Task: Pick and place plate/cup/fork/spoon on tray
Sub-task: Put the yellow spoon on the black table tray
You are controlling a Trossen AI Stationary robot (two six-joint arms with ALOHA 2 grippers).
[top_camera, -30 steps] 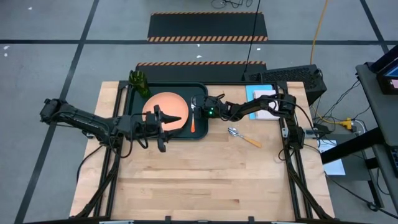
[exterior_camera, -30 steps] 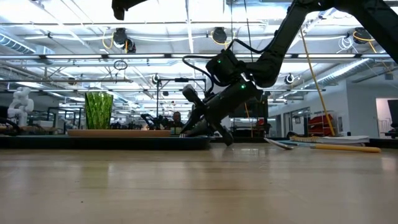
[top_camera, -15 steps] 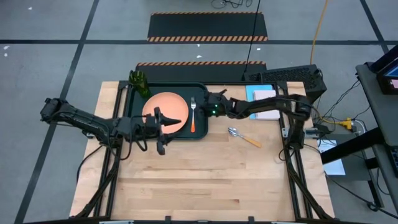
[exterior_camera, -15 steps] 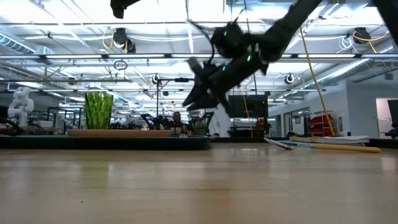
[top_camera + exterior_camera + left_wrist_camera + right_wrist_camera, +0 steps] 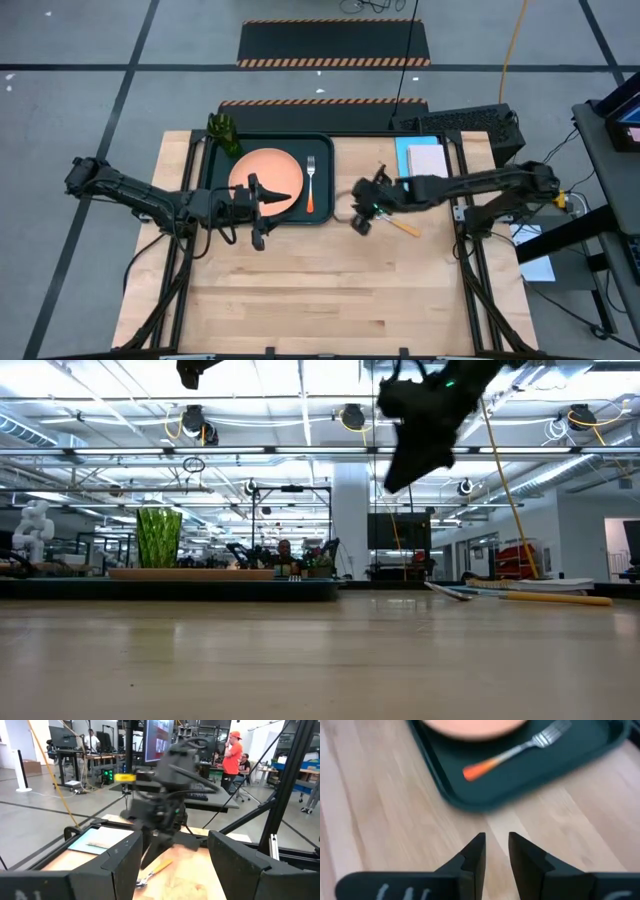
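The right arm reaches from its base at the table's right side across to the left, stretched nearly level, with its right gripper (image 5: 362,213) raised above the bare wood just right of the tray (image 5: 215,190). In the low view the right gripper hangs high, clear of the table top. Its own wrist view shows the two fingers (image 5: 474,854) with a narrow gap between them and nothing held, pointing down at the wood just off the tray's rim.

The spoon (image 5: 392,221) lies on the table just right of that gripper, bowl toward the tray and orange handle slanting away to the right and nearer.

The fork (image 5: 310,184) lies on the right part of the tray, tines far, orange handle near. The plate (image 5: 264,176) sits in the tray's middle. The cup (image 5: 223,132) stands at the tray's far left corner; I cannot tell whether it is inside the rim.

The left arm stretches from the table's left edge toward the right, its left gripper (image 5: 262,206) hovering over the tray's near edge at the plate's near rim, fingers (image 5: 120,865) spread wide and empty.
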